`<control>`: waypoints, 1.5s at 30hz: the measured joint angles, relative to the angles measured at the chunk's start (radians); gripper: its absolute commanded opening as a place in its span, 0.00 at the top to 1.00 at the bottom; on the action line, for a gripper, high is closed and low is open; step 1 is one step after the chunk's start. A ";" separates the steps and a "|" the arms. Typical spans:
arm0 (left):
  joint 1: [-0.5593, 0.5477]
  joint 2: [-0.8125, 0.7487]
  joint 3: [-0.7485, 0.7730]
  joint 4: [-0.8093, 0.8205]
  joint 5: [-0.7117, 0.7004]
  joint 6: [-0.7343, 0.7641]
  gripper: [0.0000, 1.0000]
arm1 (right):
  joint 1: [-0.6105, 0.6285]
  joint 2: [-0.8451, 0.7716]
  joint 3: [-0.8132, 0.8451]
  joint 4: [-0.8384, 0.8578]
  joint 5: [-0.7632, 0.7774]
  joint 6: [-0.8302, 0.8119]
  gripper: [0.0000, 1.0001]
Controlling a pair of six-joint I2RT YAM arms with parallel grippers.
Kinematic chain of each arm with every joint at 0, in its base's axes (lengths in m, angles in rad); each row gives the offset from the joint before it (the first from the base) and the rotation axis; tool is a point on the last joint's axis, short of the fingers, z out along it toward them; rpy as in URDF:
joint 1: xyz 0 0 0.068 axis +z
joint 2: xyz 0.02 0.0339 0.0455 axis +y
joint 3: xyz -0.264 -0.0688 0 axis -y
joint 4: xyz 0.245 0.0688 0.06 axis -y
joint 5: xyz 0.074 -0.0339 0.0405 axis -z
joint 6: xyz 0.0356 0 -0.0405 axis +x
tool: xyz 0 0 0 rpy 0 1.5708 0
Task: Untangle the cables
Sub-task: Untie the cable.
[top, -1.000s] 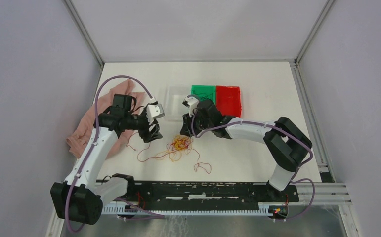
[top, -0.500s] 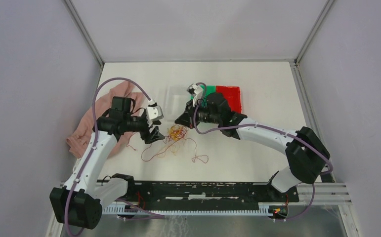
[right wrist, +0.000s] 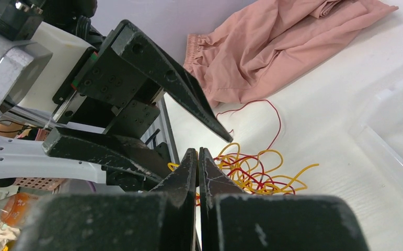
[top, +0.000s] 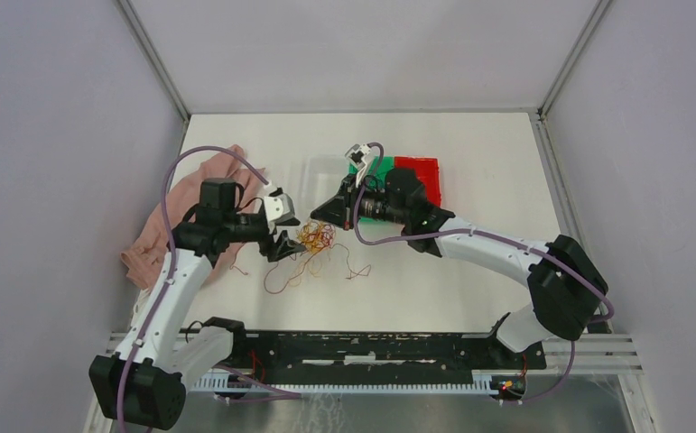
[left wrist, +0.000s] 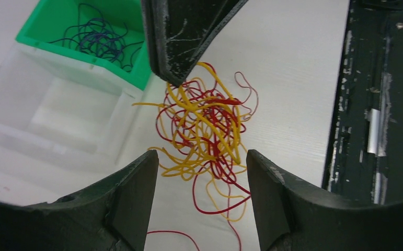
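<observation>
Top view: vs 1 s ago the red/yellow cables (top: 315,239) sit further from the arm bases & a bit more to the left, lifted off the counter (top: 488,153), clump now just in front of the clear bin (top: 319,170). The loose red tails trail toward the near edge but reach less far than before. R tool (top: 324,213) has swung back toward the green bin (top: 363,168) & red bin (top: 419,178) w/ the clump following it, so I read it as dragging strands out. L tool (top: 283,242) has roughly kept its spot, tips at the clump's left edge, pink cloth (top: 150,239) behind it. For the task: the knot hangs from the R tool alone & is still one tangle. Red vs yellow not yet separated, so est. early-to-mid. L wrist view: L tool wide open, fingers (left wrist: 131,201) well apart, clump seen between & beyond them, no strand touching them that I can see. The R tool's dark tip comes in from above & meets the clump's top edge. Green bin holds dark cables (left wrist: 97,41), clear bin right beside it. R wrist view: R tool (right wrist: 198,152) closed, jaws pressed together w/ yellow strands emerging right at the tips, so prob. pinching a cable or two; which strand, can't tell. The L tool's open fingers loom just beyond, cloth further back. Writing: no brand, label or text legible in any view.
</observation>
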 measured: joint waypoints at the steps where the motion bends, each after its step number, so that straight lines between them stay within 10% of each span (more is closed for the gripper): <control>1: 0.000 0.000 0.003 -0.022 0.012 0.011 0.31 | 0.002 -0.001 -0.002 0.000 0.002 0.000 1.00; 10: -0.008 -0.002 0.031 -0.199 0.069 0.116 0.44 | 0.006 -0.017 -0.004 -0.006 0.021 -0.003 1.00; 24: -0.009 -0.050 0.017 -0.011 0.075 -0.172 0.46 | 0.018 -0.036 -0.012 -0.024 0.054 -0.022 0.99; 40: -0.009 -0.045 0.017 0.084 0.027 -0.386 0.97 | 0.028 -0.081 -0.079 -0.027 0.109 -0.041 0.99; 43: -0.010 -0.059 0.017 0.082 -0.002 -0.384 0.96 | 0.028 -0.090 -0.104 -0.031 0.121 -0.041 1.00; 45: -0.010 -0.063 0.017 0.076 -0.016 -0.380 0.73 | 0.028 -0.103 -0.118 -0.034 0.133 -0.042 1.00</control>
